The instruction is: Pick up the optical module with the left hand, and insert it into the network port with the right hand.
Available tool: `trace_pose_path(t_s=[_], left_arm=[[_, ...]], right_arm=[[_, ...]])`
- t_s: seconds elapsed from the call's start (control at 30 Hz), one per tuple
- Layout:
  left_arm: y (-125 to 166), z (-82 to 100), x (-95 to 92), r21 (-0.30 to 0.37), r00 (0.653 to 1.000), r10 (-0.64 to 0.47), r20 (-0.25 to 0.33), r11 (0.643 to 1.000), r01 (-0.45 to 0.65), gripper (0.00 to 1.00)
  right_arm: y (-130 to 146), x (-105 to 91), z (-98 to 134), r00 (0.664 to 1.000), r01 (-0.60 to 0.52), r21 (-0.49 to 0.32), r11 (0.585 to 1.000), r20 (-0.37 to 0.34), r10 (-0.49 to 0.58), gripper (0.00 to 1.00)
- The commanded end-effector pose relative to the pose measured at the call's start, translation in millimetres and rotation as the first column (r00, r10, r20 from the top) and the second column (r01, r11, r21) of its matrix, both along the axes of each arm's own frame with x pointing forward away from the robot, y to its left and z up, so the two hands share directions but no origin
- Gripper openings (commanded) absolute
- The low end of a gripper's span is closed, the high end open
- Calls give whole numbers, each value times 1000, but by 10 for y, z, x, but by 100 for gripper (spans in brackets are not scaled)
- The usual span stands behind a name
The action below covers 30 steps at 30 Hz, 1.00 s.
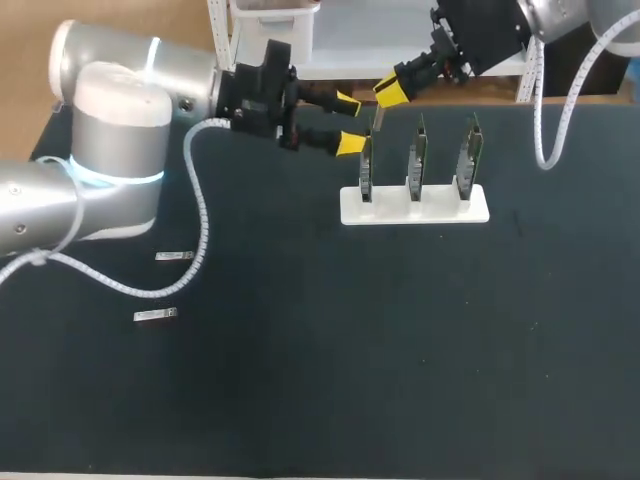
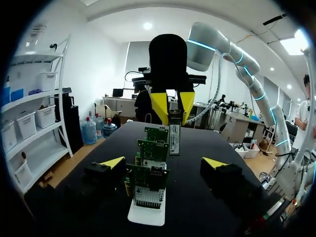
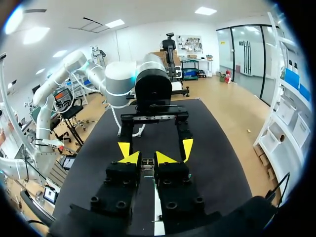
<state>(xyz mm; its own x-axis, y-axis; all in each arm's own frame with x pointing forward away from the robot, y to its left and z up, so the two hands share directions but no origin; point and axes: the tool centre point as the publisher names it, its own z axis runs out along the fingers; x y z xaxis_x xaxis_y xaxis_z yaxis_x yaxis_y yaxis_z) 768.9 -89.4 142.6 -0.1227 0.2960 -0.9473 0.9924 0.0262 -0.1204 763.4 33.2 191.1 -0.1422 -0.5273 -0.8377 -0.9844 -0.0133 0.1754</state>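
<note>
My right gripper (image 1: 389, 92) comes in from the back right and is shut on a small silver optical module (image 1: 378, 119), which hangs down from its yellow tips just above the leftmost card. In the right wrist view the module (image 3: 147, 165) sits pinched between the two fingers of the right gripper (image 3: 147, 158). My left gripper (image 1: 349, 122) stands open right beside it, one finger on either side of the module's line, touching nothing. Seen from the left wrist, the left gripper (image 2: 164, 163) is spread wide, and the module (image 2: 174, 131) hangs ahead over the green network cards (image 2: 148, 170).
A white stand (image 1: 415, 206) holds three upright green cards in a row at the table's back middle. Two more silver modules (image 1: 174, 256) (image 1: 155, 315) lie flat on the black mat at the left, near the left arm's cable.
</note>
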Motion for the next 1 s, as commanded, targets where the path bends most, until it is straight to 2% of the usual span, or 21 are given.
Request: trace_pose_path(t_s=[0.03, 0.1, 0.17, 0.37, 0.43, 0.73, 1.0], left_arm=[[73, -18, 20, 83, 1000, -15, -6, 996, 16, 100], [120, -79, 53, 116, 1000, -3, -14, 993, 5, 100], [147, -124, 73, 175, 1000, -3, 5, 985, 2, 100], [161, -239, 124, 248, 1000, -1, 11, 969, -2, 100], [180, -276, 137, 244, 1000, -5, -5, 970, 6, 100], [165, -411, 72, 317, 999, -36, -9, 948, 37, 100], [150, -457, 60, 317, 999, -33, -21, 948, 38, 100]], right_arm=[[-9, -32, 0, 1000, 6, 5, 1000, 5, -6, 0], [-12, -34, -1, 1000, 6, 7, 1000, 4, -6, 0], [-23, -36, -4, 1000, 6, 6, 1000, 5, -6, 0], [-46, -30, 0, 1000, 17, 11, 1000, 9, -17, 0], [-48, -31, 1, 1000, 19, 11, 1000, 11, -19, 0], [-76, -25, -3, 999, 29, 11, 1000, 14, -29, 0], [-77, -14, -16, 999, 39, 12, 999, 13, -39, 0]])
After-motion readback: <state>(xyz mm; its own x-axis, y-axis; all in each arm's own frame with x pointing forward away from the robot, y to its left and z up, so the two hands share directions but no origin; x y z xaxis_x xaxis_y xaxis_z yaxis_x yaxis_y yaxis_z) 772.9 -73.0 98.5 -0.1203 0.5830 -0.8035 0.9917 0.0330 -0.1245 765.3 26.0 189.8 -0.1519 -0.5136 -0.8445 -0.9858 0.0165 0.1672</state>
